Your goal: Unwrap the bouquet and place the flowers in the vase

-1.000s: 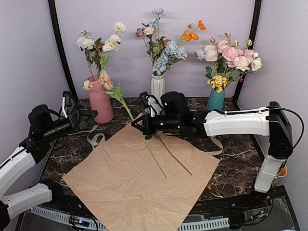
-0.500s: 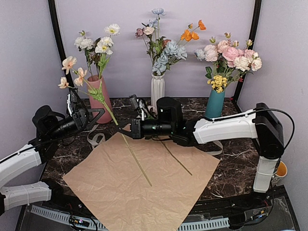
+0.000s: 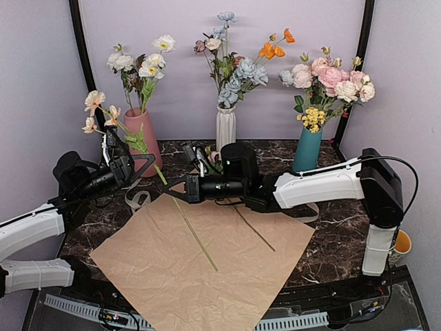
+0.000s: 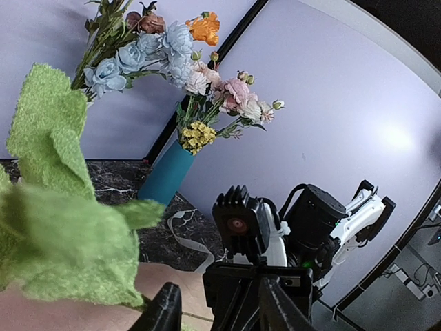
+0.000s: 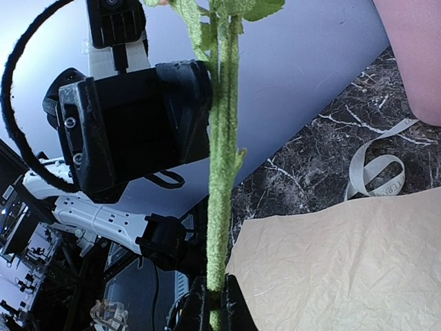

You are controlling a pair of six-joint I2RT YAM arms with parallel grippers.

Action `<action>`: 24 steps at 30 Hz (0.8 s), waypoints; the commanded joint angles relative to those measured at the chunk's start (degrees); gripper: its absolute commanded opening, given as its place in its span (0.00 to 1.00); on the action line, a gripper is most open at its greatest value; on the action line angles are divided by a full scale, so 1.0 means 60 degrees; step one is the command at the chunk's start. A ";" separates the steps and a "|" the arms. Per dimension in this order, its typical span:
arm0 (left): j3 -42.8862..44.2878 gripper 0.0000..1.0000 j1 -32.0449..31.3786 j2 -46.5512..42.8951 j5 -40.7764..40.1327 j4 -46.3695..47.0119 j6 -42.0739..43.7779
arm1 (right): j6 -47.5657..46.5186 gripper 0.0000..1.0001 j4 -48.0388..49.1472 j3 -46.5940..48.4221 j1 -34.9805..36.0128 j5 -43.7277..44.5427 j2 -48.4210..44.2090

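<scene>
Left of centre, over the paper [image 3: 207, 276], the right gripper [image 3: 172, 192] pinches a flower stem [image 3: 196, 238]. The left gripper [image 3: 143, 164] brackets its leaves beside the vase [image 3: 145, 145]; grip cannot be determined.

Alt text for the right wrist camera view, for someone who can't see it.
The right claw is shut on a green flower stem running up the picture. Behind is the left arm; at right, tan paper and a looped cream ribbon lie on a dark marble table, a pink vase in the corner.
</scene>
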 commanded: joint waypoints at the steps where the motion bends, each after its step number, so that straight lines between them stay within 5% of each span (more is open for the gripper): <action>1: 0.0021 0.48 -0.0034 -0.0118 -0.0126 -0.0007 -0.0028 | -0.0213 0.00 0.0394 0.0099 0.0104 0.0378 -0.0343; 11: -0.0245 0.53 -0.0050 -0.0880 -0.0635 -0.0860 -0.0082 | -0.0916 0.00 0.0057 0.0115 0.0104 0.1046 -0.0628; 24: -0.0307 0.42 -0.0176 0.0535 -0.0116 0.1410 -0.0719 | -0.0909 0.00 0.0521 0.0008 0.0133 -0.0019 -0.0375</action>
